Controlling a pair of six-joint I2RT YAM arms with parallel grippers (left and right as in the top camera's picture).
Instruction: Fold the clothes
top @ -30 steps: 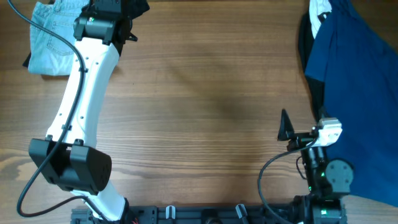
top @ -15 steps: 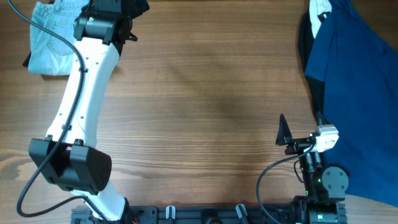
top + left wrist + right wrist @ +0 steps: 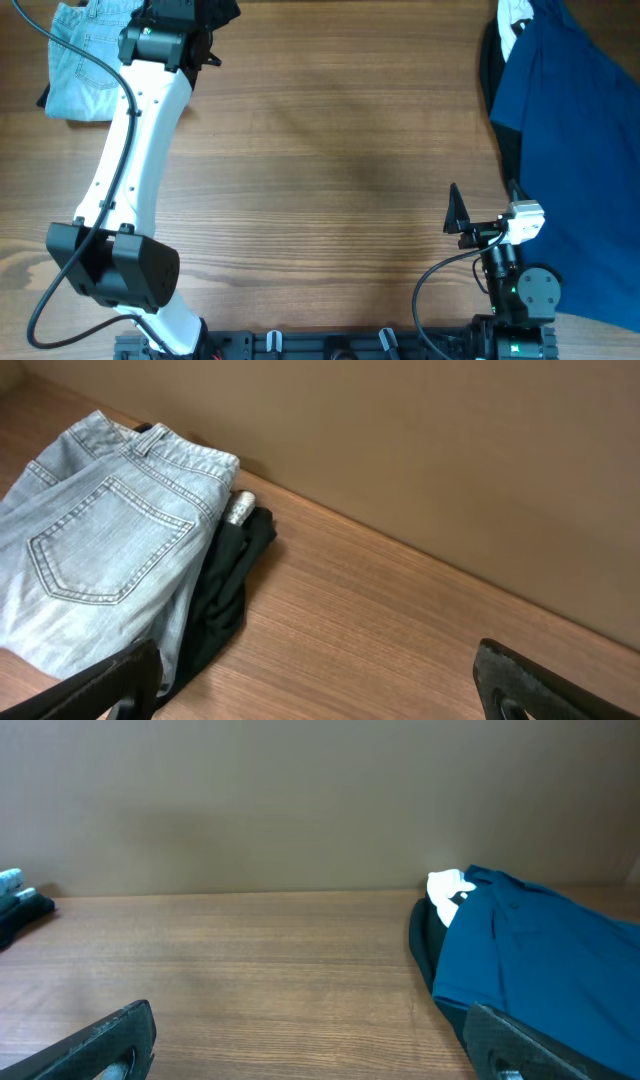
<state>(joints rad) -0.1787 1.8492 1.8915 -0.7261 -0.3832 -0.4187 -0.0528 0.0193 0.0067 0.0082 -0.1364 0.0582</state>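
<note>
Jeans (image 3: 100, 560) lay unmoved on the desk (image 3: 400, 630) near my left gripper (image 3: 315, 685), spread wide; my right gripper (image 3: 310, 1040), also wide, had pulled back slightly.

Denim pants (image 3: 100, 560) by the desk's (image 3: 400, 630) far edge
Black garment (image 3: 230, 595) touching their side; left gripper (image 3: 320, 695) spread wide

One pair of jeans (image 3: 100, 560). One black garment (image 3: 225, 595) beside it, a second black garment (image 3: 492, 75) under the blue cloth (image 3: 570, 130): two black, one blue. One white scrap (image 3: 447, 885). Two robot arms: left arm (image 3: 135, 150), right arm (image 3: 512, 275). Two grippers: left gripper (image 3: 320, 695), right gripper (image 3: 310, 1040). One table (image 3: 330, 150).
</note>
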